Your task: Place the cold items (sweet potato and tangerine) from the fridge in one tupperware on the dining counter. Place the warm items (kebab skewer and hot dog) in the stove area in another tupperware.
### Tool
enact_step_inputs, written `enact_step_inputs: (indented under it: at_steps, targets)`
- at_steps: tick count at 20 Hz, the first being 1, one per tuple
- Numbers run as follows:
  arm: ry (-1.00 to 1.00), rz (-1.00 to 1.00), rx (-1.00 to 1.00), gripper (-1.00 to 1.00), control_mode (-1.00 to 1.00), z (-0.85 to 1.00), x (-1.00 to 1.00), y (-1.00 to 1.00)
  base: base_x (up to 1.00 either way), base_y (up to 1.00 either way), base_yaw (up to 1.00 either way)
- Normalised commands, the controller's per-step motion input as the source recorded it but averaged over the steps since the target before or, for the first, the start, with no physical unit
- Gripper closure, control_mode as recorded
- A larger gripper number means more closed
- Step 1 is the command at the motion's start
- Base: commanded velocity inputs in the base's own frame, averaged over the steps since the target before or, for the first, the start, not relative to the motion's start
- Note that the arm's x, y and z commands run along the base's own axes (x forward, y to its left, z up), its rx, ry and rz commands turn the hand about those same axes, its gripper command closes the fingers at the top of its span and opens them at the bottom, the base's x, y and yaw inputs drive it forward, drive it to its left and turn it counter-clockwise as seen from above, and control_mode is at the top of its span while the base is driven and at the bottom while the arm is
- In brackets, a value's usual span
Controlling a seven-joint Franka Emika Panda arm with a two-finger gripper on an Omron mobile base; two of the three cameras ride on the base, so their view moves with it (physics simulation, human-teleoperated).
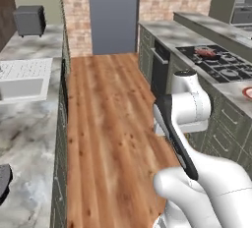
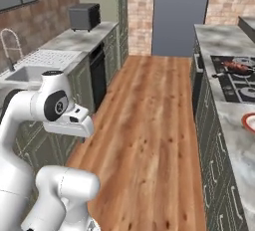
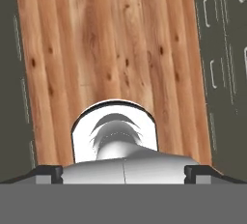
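My gripper (image 3: 124, 174) is open, one dark fingertip at each lower corner of the hand view, with nothing between them. It points down at the wooden floor (image 3: 120, 49) of the aisle. The arm is folded close above the base. The black stove (image 1: 219, 64) (image 2: 234, 80) is set in the right-hand counter. A reddish-brown food item (image 1: 206, 51) (image 2: 236, 66) lies on a far burner; I cannot tell whether it is the kebab skewer or the hot dog. The sweet potato, the tangerine and the tupperwares are out of view.
Dark green cabinets line both sides of the aisle. On the left counter are a sink (image 1: 22, 82) (image 2: 30, 70) and a dark toaster oven (image 1: 29, 19) (image 2: 83, 16). A round white plate with an orange rim (image 1: 248, 93) (image 2: 248, 122) sits near the stove. A tall grey-blue panel (image 1: 113, 13) closes the far end.
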Motion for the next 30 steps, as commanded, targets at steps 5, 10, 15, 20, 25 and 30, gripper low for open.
enact_step_inputs:
  at_steps: [5,10,15,20,25,30]
  targets:
    - [0.00,0.00,0.00,-1.00,1.00,0.00,0.00,0.00,1.00,-0.28,-0.12]
    - [0.00,0.00,0.00,-1.00,1.00,0.00,0.00,0.00,1.00,-0.07,-0.17]
    - [0.00,0.00,0.00,-1.00,1.00,0.00,0.00,0.00,1.00,0.00,-0.27]
    - [0.00,0.00,0.00,-1.00,1.00,0.00,0.00,0.00,1.00,0.00,-0.36]
    - [0.00,0.00,0.00,-1.00,1.00,0.00,0.00,0.00,1.00,0.03,-0.41]
    - [0.00,0.00,0.00,-1.00,1.00,0.00,0.00,0.00,0.67,0.20,-0.62]
